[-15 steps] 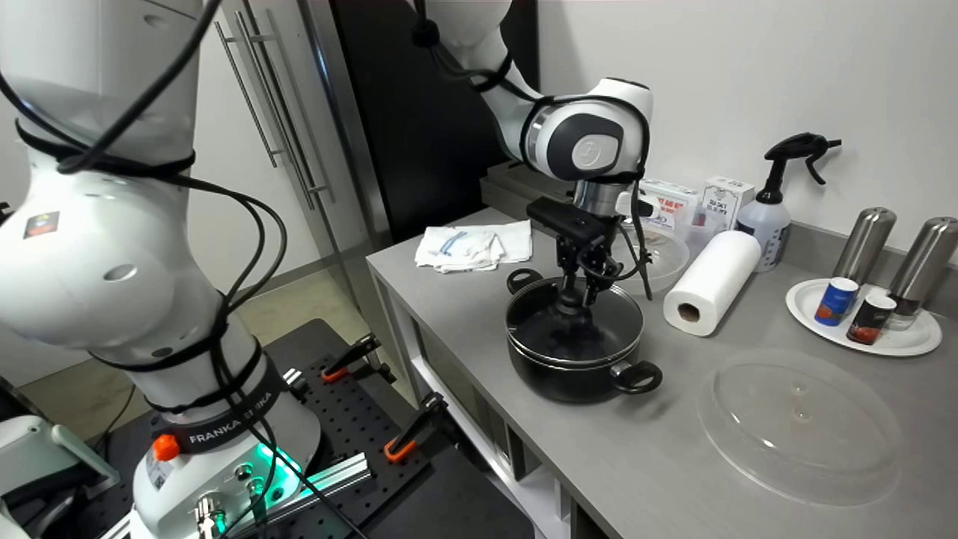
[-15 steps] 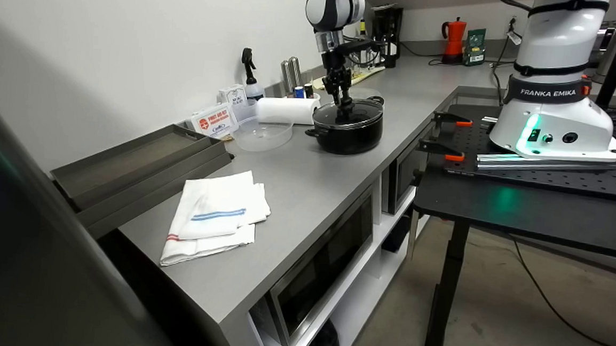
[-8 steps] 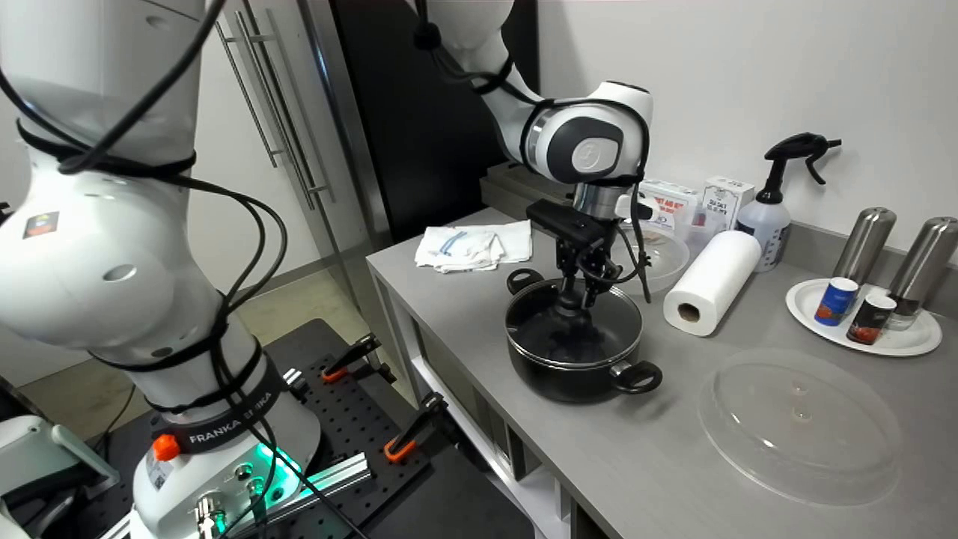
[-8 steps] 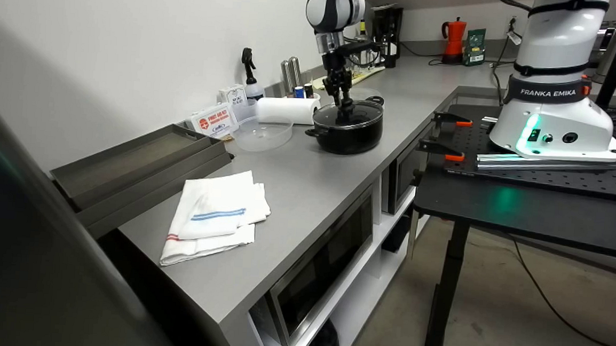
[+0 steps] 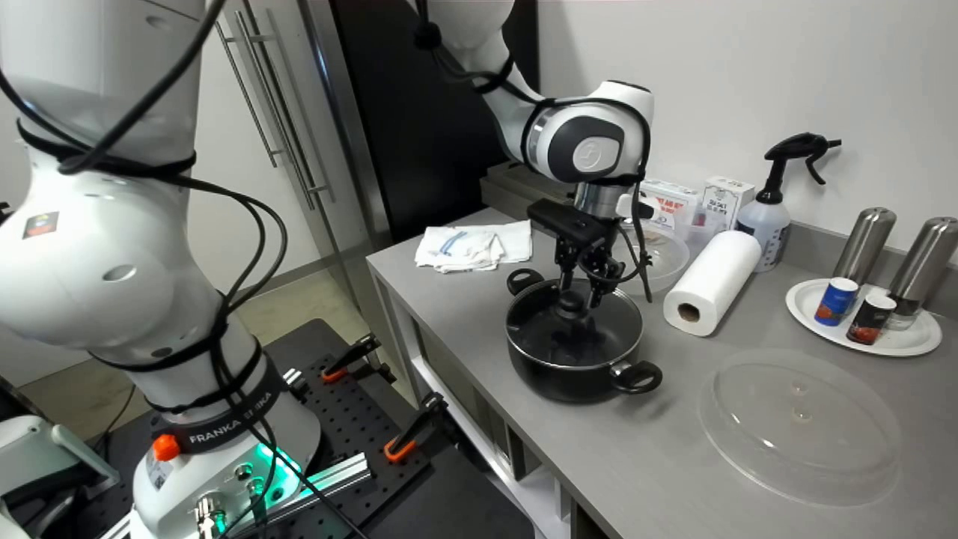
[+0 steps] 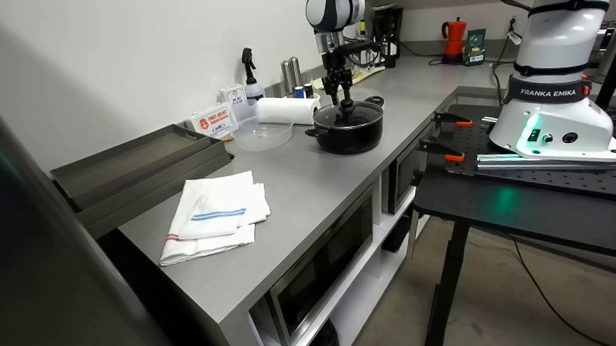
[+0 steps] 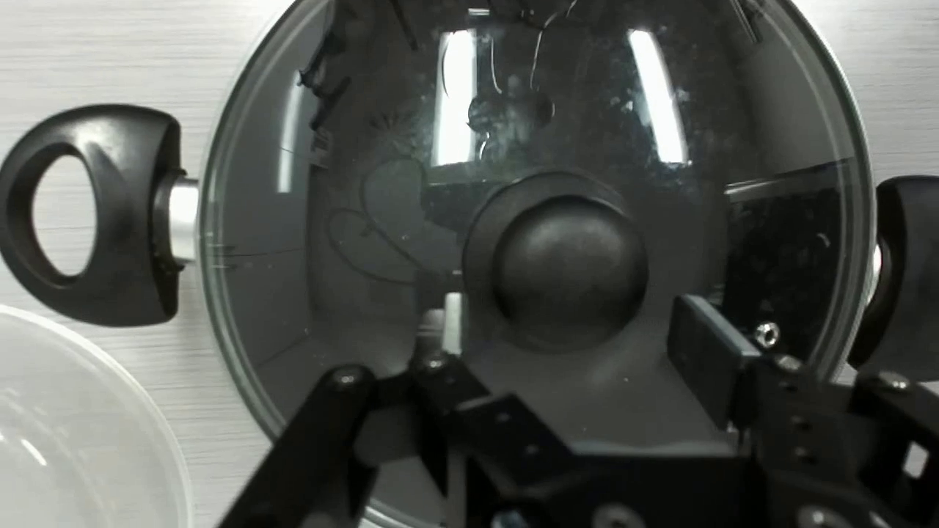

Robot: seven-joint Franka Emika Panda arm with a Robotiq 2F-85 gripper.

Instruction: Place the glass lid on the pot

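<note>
The glass lid point(image 5: 550, 340) has a metal rim and a dark round knob point(image 7: 572, 275). It lies flat on the black pot point(image 5: 561, 383), its rim meeting the pot's rim all round in both exterior views. The pot stands on the grey counter, and its side handle point(image 7: 95, 213) shows in the wrist view. My gripper point(image 7: 578, 323) is open over the lid. Its fingers stand apart on either side of the knob, with a gap to it on the right. The gripper point(image 5: 580, 293) points down in both exterior views.
A clear plastic bowl point(image 5: 658, 258) and a paper towel roll point(image 5: 711, 284) lie close behind the pot. A larger clear disc point(image 5: 801, 427) and a white plate point(image 5: 924, 337) with bottles are to the right. Folded white towels point(image 6: 214, 215) lie near the counter's end.
The lid has sunk slightly onto the pot's rim. My fingers have opened and let go of the knob, which now shows between them. The arm has hardly moved.
</note>
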